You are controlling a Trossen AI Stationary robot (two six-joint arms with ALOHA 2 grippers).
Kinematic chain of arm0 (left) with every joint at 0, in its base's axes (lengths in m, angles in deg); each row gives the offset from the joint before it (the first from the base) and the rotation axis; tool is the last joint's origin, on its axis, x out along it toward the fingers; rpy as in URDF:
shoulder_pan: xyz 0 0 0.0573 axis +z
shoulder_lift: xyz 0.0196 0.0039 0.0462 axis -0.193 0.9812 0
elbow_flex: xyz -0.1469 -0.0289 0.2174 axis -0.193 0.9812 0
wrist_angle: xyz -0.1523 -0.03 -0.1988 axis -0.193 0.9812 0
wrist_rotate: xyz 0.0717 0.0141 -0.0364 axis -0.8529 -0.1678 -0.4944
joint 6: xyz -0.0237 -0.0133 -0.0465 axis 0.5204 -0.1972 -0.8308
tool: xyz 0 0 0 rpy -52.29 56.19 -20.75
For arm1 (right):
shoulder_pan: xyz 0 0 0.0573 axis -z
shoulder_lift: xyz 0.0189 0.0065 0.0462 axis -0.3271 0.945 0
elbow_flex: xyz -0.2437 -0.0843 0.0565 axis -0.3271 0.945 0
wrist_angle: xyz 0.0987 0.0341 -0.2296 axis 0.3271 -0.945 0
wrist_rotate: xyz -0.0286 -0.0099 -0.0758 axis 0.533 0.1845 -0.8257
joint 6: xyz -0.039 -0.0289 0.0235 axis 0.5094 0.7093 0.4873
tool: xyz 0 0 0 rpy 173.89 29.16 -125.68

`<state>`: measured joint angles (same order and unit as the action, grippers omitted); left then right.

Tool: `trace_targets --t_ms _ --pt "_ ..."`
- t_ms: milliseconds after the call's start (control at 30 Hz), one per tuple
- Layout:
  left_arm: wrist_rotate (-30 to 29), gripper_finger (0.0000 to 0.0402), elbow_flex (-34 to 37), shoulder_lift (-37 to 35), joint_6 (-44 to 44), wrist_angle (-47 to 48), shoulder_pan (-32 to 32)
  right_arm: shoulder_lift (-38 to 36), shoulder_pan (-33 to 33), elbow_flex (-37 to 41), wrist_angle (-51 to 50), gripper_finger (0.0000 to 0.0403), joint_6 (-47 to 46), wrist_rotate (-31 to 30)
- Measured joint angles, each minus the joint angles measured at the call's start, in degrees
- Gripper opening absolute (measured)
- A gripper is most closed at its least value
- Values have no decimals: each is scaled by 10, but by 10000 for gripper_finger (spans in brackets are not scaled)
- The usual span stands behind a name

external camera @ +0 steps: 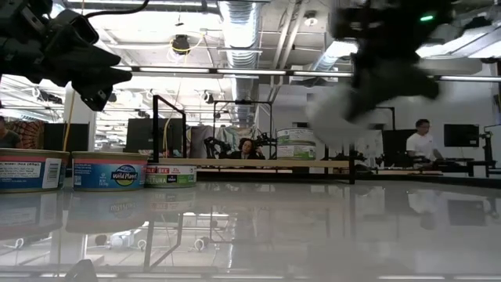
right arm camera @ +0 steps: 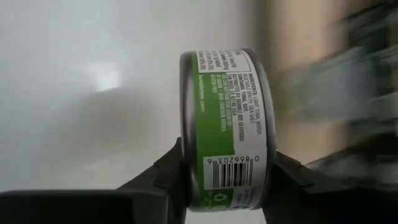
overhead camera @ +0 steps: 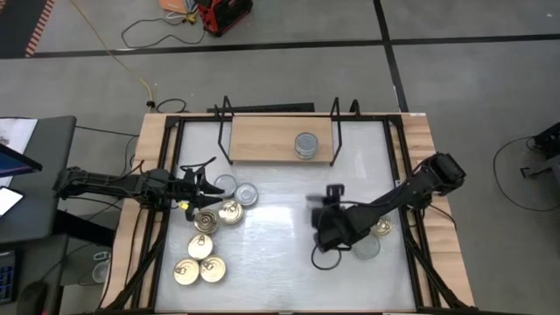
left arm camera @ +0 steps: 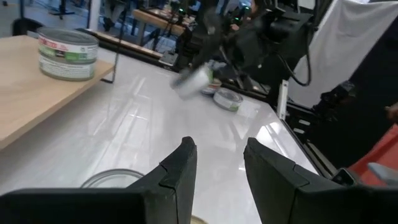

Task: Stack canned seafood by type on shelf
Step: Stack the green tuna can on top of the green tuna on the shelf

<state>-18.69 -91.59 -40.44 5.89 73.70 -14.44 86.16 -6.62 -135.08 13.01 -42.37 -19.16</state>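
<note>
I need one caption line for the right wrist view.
Right gripper shut on a round green-labelled tin, held on edge above the white tabletop.

Wide open white desk (overhead camera: 280,262) through the middle, nothing lying between the two arms. On the left side a cluster of tins (overhead camera: 210,241) crowds the surface, with the left gripper (overhead camera: 203,185) hanging just over its far edge. Up at the back, the shelf (overhead camera: 262,140) has bare board left of its stacked tins (overhead camera: 306,145), but its upright wire ends (overhead camera: 334,131) fence both sides. Two loose tins (overhead camera: 374,238) sit under the right arm (overhead camera: 411,188).
</note>
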Motion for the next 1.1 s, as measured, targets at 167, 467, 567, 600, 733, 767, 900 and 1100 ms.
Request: trace_targets --t_ms 167,467,567,600,733,767,900,1100 --pt "-9 126 0 0 0 -1 0 0 48 0 99 175 174 -164" --pt "-9 126 0 0 0 -38 0 0 191 0 168 179 264 -185" --pt "-10 126 0 0 8 -39 0 0 222 0 194 196 283 -180" --pt "-12 126 0 0 8 -39 0 0 229 0 203 197 295 -177" --pt "-14 126 0 0 8 -39 0 0 256 0 248 184 351 -151" --pt "-14 126 0 0 9 -38 0 0 263 0 259 179 363 -142" --pt "-14 126 0 0 8 -38 0 0 288 0 288 168 386 -88" --pt "-13 126 0 0 8 -38 0 0 297 0 288 197 384 -77"
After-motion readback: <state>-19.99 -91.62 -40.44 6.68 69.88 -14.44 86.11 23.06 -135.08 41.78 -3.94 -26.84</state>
